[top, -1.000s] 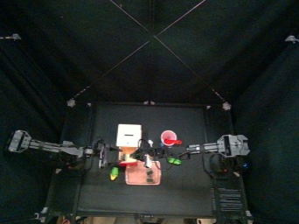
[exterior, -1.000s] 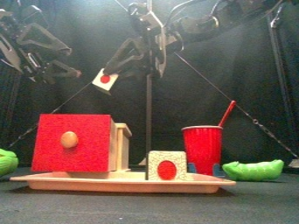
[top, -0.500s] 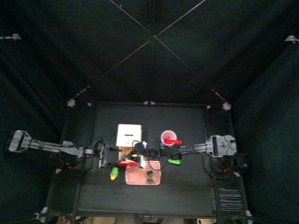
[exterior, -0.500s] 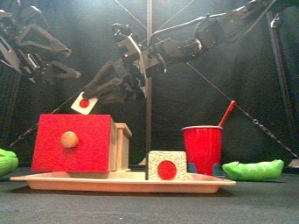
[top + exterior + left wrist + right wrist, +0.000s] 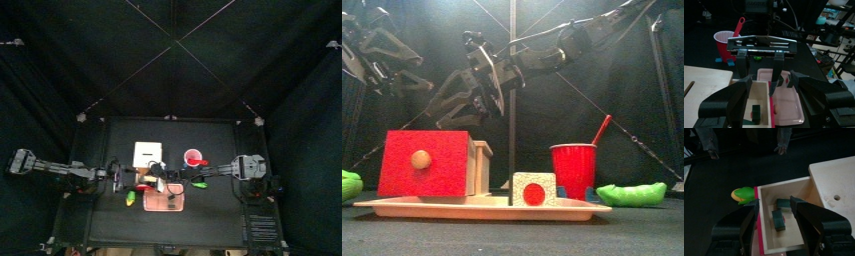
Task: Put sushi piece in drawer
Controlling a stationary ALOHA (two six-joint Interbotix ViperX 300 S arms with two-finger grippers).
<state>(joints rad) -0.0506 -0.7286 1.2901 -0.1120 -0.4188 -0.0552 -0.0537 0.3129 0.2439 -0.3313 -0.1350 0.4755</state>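
Right tool [image 5: 774, 206] hangs spread wide, empty, over the open drawer [image 5: 784, 182], and the sushi piece [image 5: 532, 189] looks light and stiff, so pinch its flat sides.

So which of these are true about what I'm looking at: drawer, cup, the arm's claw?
1. The drawer is pulled open. True.
2. The cup lies on its side. False: it stands upright with a utensil in it.
3. The right gripper hangs above the open drawer. True.
4. The right gripper is clamped on a sushi piece. False: its jaws stand wide apart with nothing between them.
5. A green toy sits in the cup. False: it lies on the table beside the tray.
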